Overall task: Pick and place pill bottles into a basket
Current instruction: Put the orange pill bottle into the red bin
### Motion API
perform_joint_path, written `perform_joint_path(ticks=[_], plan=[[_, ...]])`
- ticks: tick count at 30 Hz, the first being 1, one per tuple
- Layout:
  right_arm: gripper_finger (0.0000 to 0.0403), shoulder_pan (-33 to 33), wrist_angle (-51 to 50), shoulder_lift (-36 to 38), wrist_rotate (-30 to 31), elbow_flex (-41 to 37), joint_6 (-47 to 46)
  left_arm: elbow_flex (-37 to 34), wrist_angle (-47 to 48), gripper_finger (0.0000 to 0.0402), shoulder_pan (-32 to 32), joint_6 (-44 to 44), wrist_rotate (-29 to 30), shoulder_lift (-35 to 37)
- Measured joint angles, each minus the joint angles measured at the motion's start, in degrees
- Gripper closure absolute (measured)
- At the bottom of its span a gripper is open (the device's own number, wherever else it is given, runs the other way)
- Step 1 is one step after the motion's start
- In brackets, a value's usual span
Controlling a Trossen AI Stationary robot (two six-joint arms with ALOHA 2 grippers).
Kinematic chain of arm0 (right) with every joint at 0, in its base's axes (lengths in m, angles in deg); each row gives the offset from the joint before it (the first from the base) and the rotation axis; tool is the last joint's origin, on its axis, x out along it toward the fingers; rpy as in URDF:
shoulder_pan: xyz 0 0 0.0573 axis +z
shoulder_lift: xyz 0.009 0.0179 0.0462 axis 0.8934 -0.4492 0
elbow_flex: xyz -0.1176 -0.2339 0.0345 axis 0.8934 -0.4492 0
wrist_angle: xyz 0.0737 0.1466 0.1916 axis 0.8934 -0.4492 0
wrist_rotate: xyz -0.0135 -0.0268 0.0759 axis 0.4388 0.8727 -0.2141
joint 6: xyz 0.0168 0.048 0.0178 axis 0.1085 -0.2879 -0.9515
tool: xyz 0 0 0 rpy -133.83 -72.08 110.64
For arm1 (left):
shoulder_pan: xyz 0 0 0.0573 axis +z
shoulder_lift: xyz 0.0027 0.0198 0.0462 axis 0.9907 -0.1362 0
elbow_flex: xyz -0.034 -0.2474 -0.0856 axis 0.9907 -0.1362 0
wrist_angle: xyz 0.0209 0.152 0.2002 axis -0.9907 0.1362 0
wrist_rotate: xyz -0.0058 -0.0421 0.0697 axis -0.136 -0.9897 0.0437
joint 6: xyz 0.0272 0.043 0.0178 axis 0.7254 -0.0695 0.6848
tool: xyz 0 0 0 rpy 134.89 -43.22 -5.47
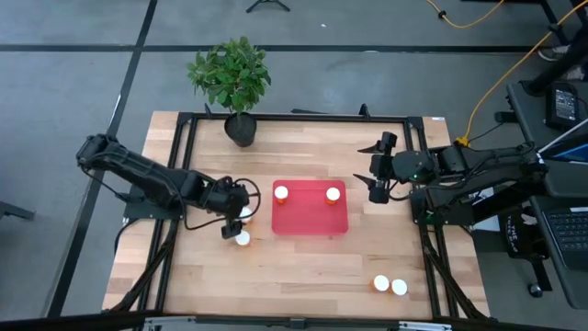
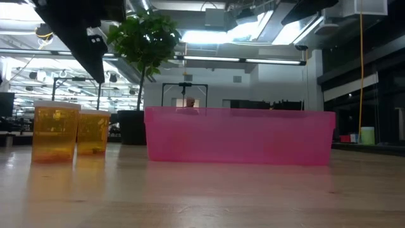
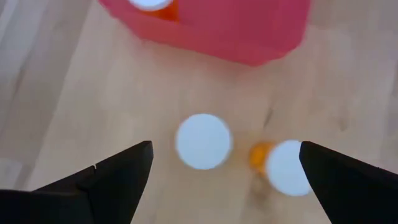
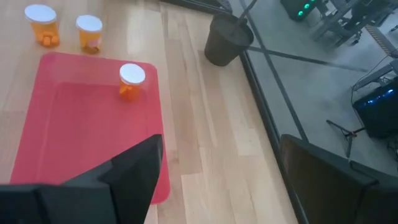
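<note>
The red tray (image 1: 310,219) lies mid-table with two white-capped orange pill bottles standing in it (image 1: 281,193) (image 1: 333,194). My left gripper (image 1: 234,219) is open and hovers above two bottles standing on the table left of the tray (image 1: 246,214) (image 1: 242,238). In the left wrist view one cap (image 3: 203,141) lies below the gap between the fingers (image 3: 225,149), and the other cap (image 3: 287,168) is near one finger. My right gripper (image 1: 375,179) is open and empty, just right of the tray. Two more bottles (image 1: 381,283) (image 1: 400,287) stand at the front right.
A black pot with a green plant (image 1: 241,129) stands at the table's far edge, behind the tray. The low view shows the two left bottles (image 2: 56,133) (image 2: 93,132) beside the tray's wall (image 2: 239,136). Bare wood lies in front of the tray.
</note>
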Motion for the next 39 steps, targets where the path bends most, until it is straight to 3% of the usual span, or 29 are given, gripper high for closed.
perform_joint_path(ticks=[7, 18, 34, 39], plan=[[0.0080, 0.0, 0.0, 0.0, 0.0, 0.0, 0.2, -5.7, -6.3, 0.0004, 3.6, 1.3, -4.7, 0.0], [0.0080, 0.0, -0.1, 0.0, 0.0, 0.0, 2.8, -13.6, -15.6, 0.0004, 6.5, -0.7, -6.2, -0.1], [0.0080, 0.0, -0.3, 0.0, 0.0, 0.0, 3.0, -17.8, -25.4, 0.0006, 6.5, -3.1, -9.3, -4.1], [0.0080, 0.0, -0.3, 0.0, 0.0, 0.0, 3.0, -17.8, -26.9, 0.0039, 6.5, -3.1, -9.3, -6.2]])
